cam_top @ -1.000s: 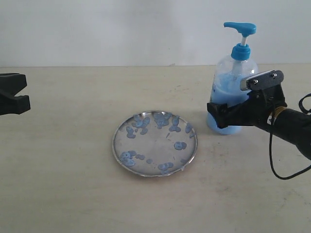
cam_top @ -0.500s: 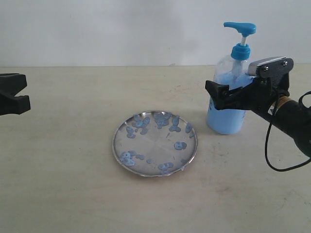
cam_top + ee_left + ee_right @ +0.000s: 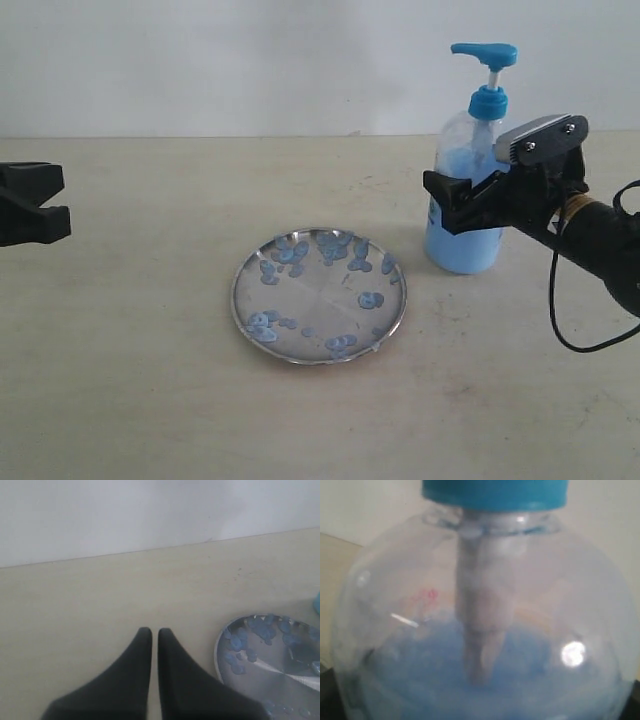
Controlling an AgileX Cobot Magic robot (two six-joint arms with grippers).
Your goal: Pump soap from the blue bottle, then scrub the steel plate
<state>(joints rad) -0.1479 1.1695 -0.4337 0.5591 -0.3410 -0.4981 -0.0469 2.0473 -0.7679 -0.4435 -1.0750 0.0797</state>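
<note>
Notably, your right gripper, jaws seemingly clamped around the tall clear plastic blue-pump bottle standing just beside the round shiny steel plate, could topple that bottle if the grip drags sideways.

Upright blue bottle; steel plate dotted with soap

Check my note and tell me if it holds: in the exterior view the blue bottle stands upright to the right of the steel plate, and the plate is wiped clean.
Not clean. The exterior view shows the steel plate speckled with pale blue soap blobs. The rest holds: the blue bottle stands upright to its right.
</note>
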